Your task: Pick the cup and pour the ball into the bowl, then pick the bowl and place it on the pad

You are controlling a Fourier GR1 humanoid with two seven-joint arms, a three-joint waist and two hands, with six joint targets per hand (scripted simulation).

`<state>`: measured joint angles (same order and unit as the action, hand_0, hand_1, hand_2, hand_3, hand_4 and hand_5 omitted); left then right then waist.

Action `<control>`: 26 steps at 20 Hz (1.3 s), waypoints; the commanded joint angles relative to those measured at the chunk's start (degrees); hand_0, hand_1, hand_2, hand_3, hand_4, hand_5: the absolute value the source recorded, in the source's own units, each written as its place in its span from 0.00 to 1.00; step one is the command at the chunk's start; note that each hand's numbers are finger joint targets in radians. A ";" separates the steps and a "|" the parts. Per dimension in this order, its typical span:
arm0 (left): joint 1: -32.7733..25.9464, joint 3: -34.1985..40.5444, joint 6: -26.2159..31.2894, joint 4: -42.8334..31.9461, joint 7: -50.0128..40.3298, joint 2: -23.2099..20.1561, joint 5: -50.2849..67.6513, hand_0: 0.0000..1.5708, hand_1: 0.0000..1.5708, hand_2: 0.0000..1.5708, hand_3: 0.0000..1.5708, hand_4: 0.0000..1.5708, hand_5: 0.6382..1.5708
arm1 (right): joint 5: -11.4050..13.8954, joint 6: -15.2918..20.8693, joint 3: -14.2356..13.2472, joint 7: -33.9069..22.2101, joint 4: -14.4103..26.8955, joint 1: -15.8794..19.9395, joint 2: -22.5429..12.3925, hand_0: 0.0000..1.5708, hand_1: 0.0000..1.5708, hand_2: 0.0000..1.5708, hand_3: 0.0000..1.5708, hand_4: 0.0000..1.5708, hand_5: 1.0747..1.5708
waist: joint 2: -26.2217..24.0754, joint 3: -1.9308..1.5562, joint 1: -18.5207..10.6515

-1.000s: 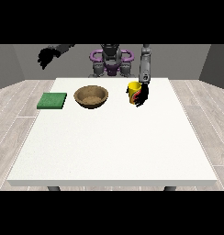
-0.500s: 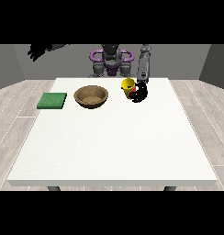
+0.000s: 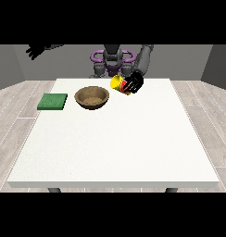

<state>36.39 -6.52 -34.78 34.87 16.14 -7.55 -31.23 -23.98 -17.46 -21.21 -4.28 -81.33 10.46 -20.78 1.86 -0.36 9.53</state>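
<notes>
Black fingers of the hand at the view's right (image 3: 133, 83) curl round the yellow cup (image 3: 117, 83), tipped mouth-first toward the wooden bowl (image 3: 92, 97) just to its left in the view. No ball is visible. Tipped short of the rim, it could roll onto the table (image 3: 115, 148). Farther off lies the green pad (image 3: 53, 101); the other hand (image 3: 35, 50) hangs raised, fingers spread.

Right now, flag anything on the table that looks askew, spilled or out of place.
Only the yellow cup stands out: the hand at the view's right holds it off the table, tipped toward the wooden bowl, mid-pour by the look of it. No ball or spill is visible. The green pad lies flat beside the bowl.
</notes>
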 commanded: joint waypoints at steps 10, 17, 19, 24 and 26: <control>13.91 -19.83 6.06 -6.19 -35.65 7.46 -26.37 0.87 0.87 1.00 1.00 0.94 0.96 | 0.23 -6.22 -2.28 4.54 14.78 -1.27 -2.46 0.00 0.00 0.00 0.00 0.44 0.97 | -6.70 0.24 -2.62; 21.13 -29.63 13.08 -7.69 -49.81 7.53 -38.20 0.95 0.95 1.00 1.00 0.76 0.99 | 2.09 -4.25 -0.63 5.76 16.40 3.17 -1.15 0.00 0.00 0.00 0.16 0.44 0.97 | -5.29 0.25 -1.38; 21.55 -31.94 18.72 -8.04 -51.04 7.54 -39.84 0.92 0.92 1.00 1.00 0.69 1.00 | 2.87 -5.32 0.66 3.83 16.48 1.65 -1.74 0.00 0.00 0.00 0.19 0.45 0.97 | -8.98 0.26 -0.50; 24.59 -36.03 27.35 -4.24 -51.43 7.54 -42.58 0.26 0.26 0.85 0.99 0.65 1.00 | 3.24 -3.15 0.67 5.80 17.66 5.87 -0.45 0.00 0.00 0.00 0.21 0.44 0.97 | -5.30 0.31 -0.25; 21.94 -38.92 31.37 1.59 -52.14 7.54 -42.06 0.16 0.16 0.79 0.99 0.69 1.00 | 2.38 -4.78 -0.99 6.34 21.12 6.50 -2.53 0.00 0.00 0.00 0.21 0.44 0.96 | -5.64 0.31 -1.31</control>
<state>58.92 -41.71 -10.07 31.59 -35.24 -0.02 -72.17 -21.16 -21.62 -21.11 1.77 -63.00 15.27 -21.79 -3.82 -0.08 8.96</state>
